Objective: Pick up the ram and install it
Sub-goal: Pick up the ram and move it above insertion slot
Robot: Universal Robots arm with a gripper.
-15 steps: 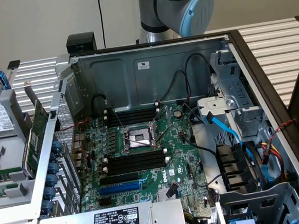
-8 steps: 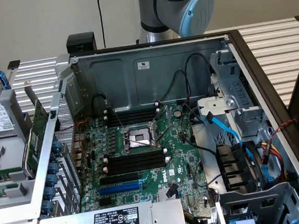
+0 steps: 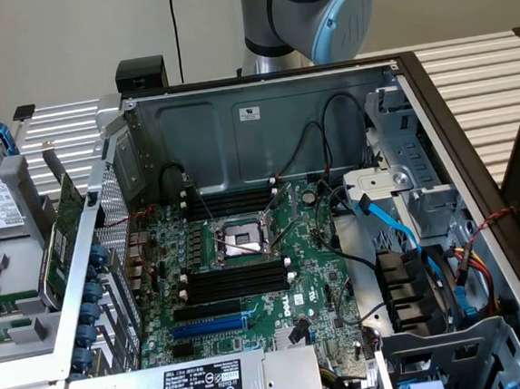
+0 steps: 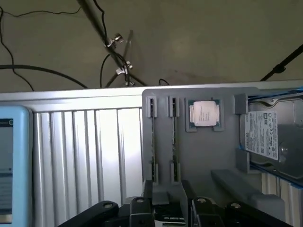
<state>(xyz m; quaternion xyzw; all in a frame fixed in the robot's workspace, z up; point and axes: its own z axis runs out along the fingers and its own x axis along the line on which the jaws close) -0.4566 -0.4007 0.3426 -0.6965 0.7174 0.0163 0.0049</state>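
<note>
Wrist view, tool (image 4: 170,208) poised low over grey tray (image 4: 208,156), jaws apart, ram (image 4: 174,139) apparently ungripped in slot.

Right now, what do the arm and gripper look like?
The silver-grey metal arm has tubular segments and a round light-blue plastic joint cap. The black angular gripper carries shiny round screw heads on its links.

Open computer case (image 3: 209,135) exposes its motherboard (image 3: 305,245), robot arm (image 3: 326,11) behind.
</note>
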